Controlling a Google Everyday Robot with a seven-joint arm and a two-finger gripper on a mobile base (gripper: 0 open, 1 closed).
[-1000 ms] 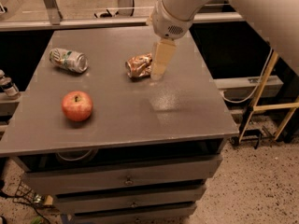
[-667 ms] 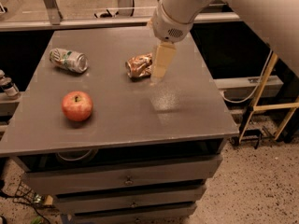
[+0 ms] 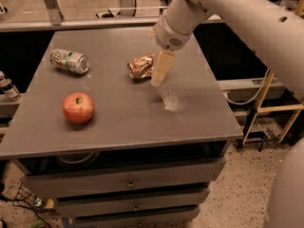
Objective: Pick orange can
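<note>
Gripper (image 3: 158,80) hides the right end of the orange can (image 3: 140,66); whether it is open is unclear.

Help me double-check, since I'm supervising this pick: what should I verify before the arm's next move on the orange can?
1. The orange can is in view, lying on the table: ok.
2. The gripper is close to its target, right at the orange can's right end in the picture: ok.
3. Whether the gripper touches or holds the orange can: cannot tell.
4. The apple and the green-and-white can lie well apart from the orange can, toward the left of the picture: ok.
5. The orange can sits well in from the table's edges: ok.
</note>
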